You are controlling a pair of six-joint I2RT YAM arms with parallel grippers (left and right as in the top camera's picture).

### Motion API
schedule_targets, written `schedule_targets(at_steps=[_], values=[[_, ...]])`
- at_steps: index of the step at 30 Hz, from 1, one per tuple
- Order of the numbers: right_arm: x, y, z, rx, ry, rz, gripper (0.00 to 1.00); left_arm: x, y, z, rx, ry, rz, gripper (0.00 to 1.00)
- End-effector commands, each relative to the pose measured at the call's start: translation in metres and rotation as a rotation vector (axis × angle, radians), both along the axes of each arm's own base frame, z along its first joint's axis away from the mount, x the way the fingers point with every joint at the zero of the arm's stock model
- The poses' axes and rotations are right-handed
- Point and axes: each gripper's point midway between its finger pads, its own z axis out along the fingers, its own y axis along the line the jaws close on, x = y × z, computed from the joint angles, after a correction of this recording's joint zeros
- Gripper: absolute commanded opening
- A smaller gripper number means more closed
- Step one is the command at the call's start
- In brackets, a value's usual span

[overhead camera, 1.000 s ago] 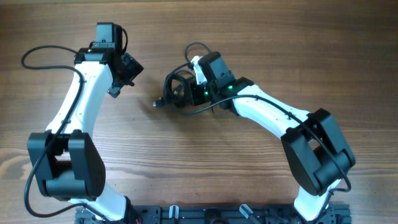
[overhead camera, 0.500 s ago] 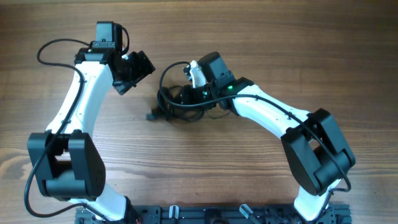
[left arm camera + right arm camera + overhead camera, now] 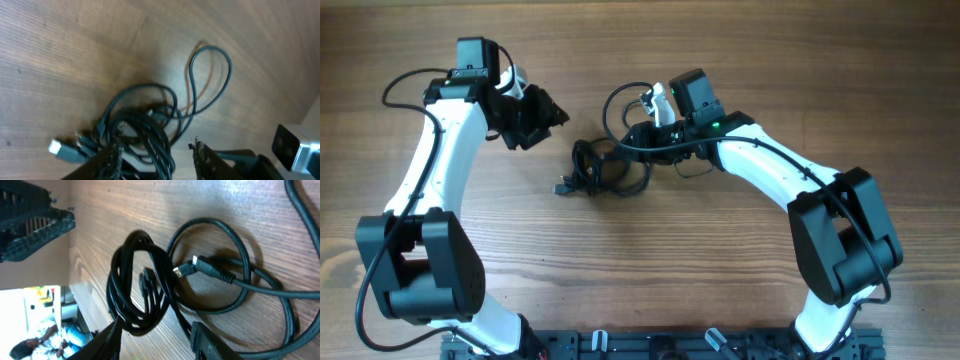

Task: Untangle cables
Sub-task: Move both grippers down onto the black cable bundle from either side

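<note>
From overhead, far left: left end effector (image 3: 534, 118) over the worktop (image 3: 740, 300) toward the far edge, fingers moderately parted, gripping nothing, clear of the tangle. Just right of it, around the middle of the worktop and a little nearer the far edge: the cables (image 3: 603, 170), bunched in a dark knot of overlapping loops, with one plug (image 3: 561, 187) poking out toward the left edge. Further right: right end effector (image 3: 642, 135) over the right side of the knot, its fingers mostly hidden under the wrist from this angle. Beside it, one thin loop (image 3: 620, 98) arcing toward the far edge.

Only in the left wrist view: a pale metal tip on that plug, several strands crossing between the two finger ends at the bottom, and a single narrow loop reaching out from the knot, flat on the wood.

Only in the right wrist view: fingers (image 3: 200, 340) standing apart at a medium gap with nothing pinched, a tight oval coil beside a wider ring, and a second plug (image 3: 186, 270) lying inside that ring. Contact between fingers and strands: cannot tell.
</note>
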Motion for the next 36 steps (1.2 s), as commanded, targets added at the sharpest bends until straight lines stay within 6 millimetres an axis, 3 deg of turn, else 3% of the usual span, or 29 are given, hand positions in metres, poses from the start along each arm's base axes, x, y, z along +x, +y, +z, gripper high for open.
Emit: schedule_targets(at_steps=[1, 4, 7, 9, 14, 17, 23, 28, 34, 36], values=[[0.009, -0.011, -0.013, -0.099, -0.046, -0.03, 0.47, -0.017, 0.0, -0.007, -0.008, 0.111, 0.061, 0.38], [0.007, -0.019, -0.021, -0.157, -0.034, -0.052, 0.48, -0.022, 0.004, -0.012, 0.003, 0.152, 0.109, 0.45], [0.004, -0.02, -0.023, -0.166, -0.018, -0.051, 0.49, -0.022, 0.007, -0.019, 0.014, 0.177, 0.175, 0.46], [0.003, -0.021, -0.024, -0.171, -0.009, -0.051, 0.49, -0.024, 0.005, -0.025, 0.016, 0.2, 0.201, 0.54], [0.002, -0.031, -0.033, -0.235, 0.001, -0.077, 0.5, -0.024, -0.018, -0.037, 0.017, 0.222, 0.165, 0.72], [0.006, -0.044, -0.042, -0.316, -0.009, -0.116, 0.5, -0.021, -0.038, -0.045, 0.019, 0.211, 0.115, 0.75], [-0.004, -0.05, -0.053, -0.343, 0.019, -0.114, 0.5, -0.021, -0.063, -0.05, 0.025, 0.201, 0.072, 0.77], [-0.014, -0.056, -0.064, -0.361, 0.048, -0.109, 0.49, -0.024, -0.056, -0.055, 0.087, 0.206, 0.081, 0.52], [-0.017, -0.058, -0.067, -0.367, 0.058, -0.107, 0.49, -0.033, -0.043, -0.06, 0.159, 0.243, 0.097, 0.37], [-0.017, -0.058, -0.067, -0.367, 0.058, -0.107, 0.49, -0.036, -0.043, -0.061, 0.161, 0.253, 0.097, 0.36]])
